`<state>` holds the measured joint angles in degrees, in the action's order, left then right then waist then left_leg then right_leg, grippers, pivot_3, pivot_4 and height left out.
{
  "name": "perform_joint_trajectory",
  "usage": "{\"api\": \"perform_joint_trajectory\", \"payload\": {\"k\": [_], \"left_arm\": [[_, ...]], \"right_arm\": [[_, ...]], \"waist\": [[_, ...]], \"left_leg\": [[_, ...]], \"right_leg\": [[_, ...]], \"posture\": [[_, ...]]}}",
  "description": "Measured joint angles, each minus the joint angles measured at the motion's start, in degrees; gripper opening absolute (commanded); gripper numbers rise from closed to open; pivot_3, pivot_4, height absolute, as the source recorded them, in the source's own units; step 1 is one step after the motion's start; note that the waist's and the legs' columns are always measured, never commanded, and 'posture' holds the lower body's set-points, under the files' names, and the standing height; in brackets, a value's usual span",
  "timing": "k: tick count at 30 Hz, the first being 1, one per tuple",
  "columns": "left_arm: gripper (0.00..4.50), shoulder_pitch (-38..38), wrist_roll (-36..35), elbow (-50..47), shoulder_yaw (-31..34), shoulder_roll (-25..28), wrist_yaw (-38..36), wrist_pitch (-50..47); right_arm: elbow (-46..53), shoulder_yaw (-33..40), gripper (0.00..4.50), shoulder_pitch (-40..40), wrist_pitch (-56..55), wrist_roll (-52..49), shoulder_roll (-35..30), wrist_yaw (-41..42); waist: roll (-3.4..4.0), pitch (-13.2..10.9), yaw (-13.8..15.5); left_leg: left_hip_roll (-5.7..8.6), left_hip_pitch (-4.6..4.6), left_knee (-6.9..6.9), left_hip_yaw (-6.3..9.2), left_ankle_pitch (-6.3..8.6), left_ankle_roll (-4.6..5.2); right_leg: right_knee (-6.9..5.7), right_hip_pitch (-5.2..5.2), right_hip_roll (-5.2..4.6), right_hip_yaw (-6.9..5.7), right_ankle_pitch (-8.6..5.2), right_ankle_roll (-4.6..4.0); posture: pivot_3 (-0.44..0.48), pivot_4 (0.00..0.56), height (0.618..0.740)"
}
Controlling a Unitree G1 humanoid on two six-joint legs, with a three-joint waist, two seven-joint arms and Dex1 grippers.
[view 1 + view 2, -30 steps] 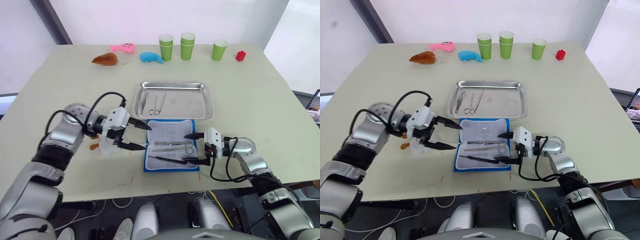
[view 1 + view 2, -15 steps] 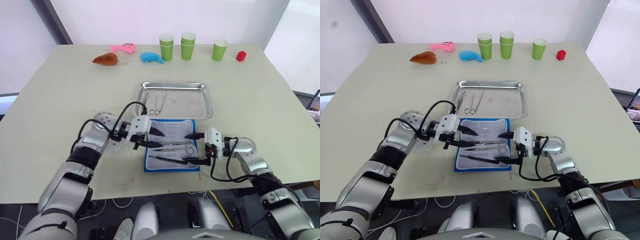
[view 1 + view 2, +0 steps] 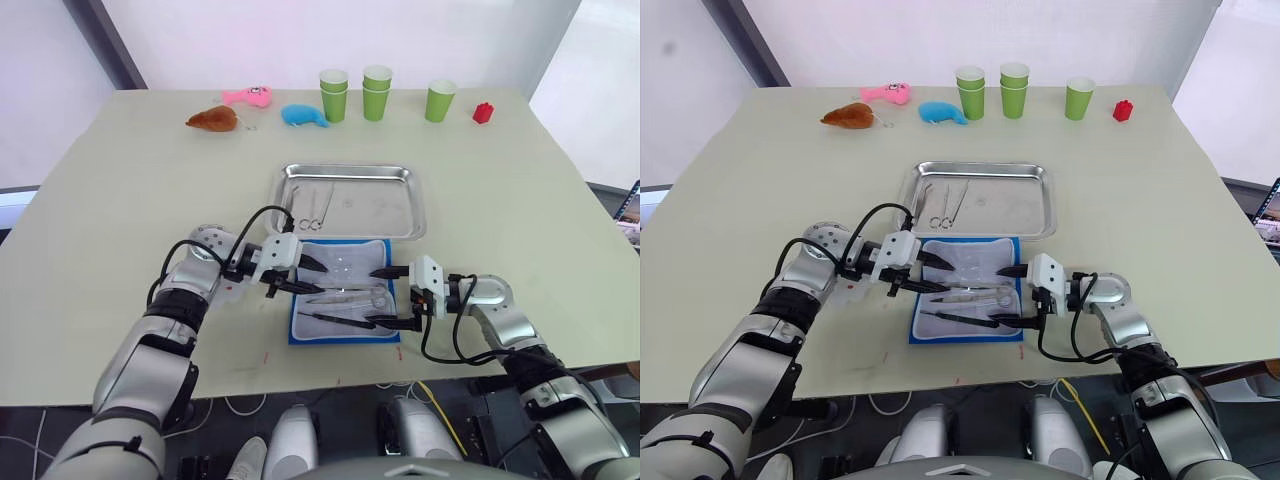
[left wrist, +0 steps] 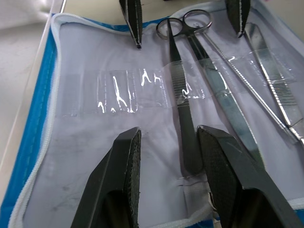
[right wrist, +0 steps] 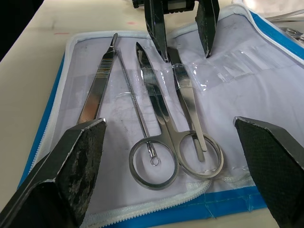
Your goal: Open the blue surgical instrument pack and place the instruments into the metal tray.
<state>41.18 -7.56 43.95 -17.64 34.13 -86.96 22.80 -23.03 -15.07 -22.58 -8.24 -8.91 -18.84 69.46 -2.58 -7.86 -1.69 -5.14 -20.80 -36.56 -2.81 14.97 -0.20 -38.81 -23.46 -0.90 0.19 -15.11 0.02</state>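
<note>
pale tabletop (image 3: 120, 200) carries the metal tray (image 3: 400, 215), with the blue surgical instrument pack (image 3: 340, 332) lying open just in front of it. left gripper (image 3: 309, 275), fingers spread, hovers over the pack's left half, above the instruments (image 5: 161, 118). right gripper (image 3: 380, 297), fingers spread wide, sits at the pack's right edge.

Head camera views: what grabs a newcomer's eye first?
The open blue pack near the table's front edge, silver instruments still on its white lining, with the left gripper and right gripper open over it from either side. Just behind it sits the shiny metal tray, a few instruments inside. Green cups line the far edge.
</note>
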Motion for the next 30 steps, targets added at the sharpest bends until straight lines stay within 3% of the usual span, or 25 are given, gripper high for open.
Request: {"api": "perform_joint_trajectory", "payload": {"k": [1, 2, 16, 30], "left_arm": [[0.28, -0.37, -0.04, -0.19, 0.18, -0.11, -0.42, -0.20], [0.05, -0.81, -0.23, -0.35, 0.54, -0.32, -0.54, -0.57], [0.05, -3.24, 0.93, -7.04, 1.77, 0.14, 0.56, -7.78], [0.05, -4.10, 0.99, -18.70, 1.77, 6.74, -1.54, -20.67]], "right_arm": [[0.00, 0.00, 4.50, 0.01, 0.00, 0.00, -0.02, 0.00], [0.00, 0.00, 4.50, 0.01, 0.01, 0.00, -0.06, 0.00], [0.56, -0.03, 4.50, 0.22, 0.42, 0.00, -0.36, -0.03], [0.89, -0.10, 4.50, 0.34, 0.47, -0.01, -0.43, 0.01]], "waist": [[0.01, 0.00, -0.01], [0.02, 0.01, 0.01], [0.13, 0.06, 0.25], [0.17, 0.01, 0.17]], "left_leg": [[0.00, 0.00, 0.00, -0.01, 0.00, 0.00], [0.00, 0.00, 0.00, -0.01, 0.00, 0.00], [0.00, 0.00, 0.00, 0.00, 0.00, 0.00], [0.00, -0.04, 0.02, 0.02, 0.00, 0.00]], "right_leg": [[0.00, 0.00, 0.00, 0.01, 0.00, 0.00], [0.00, 0.00, -0.01, 0.01, 0.00, 0.00], [0.00, 0.00, 0.00, 0.00, 0.00, 0.00], [0.05, -0.01, 0.00, 0.00, -0.01, 0.00]], "posture": [[0.000, 0.150, 0.740], [0.000, 0.150, 0.740], [0.000, 0.150, 0.740], [0.000, 0.150, 0.740]]}}
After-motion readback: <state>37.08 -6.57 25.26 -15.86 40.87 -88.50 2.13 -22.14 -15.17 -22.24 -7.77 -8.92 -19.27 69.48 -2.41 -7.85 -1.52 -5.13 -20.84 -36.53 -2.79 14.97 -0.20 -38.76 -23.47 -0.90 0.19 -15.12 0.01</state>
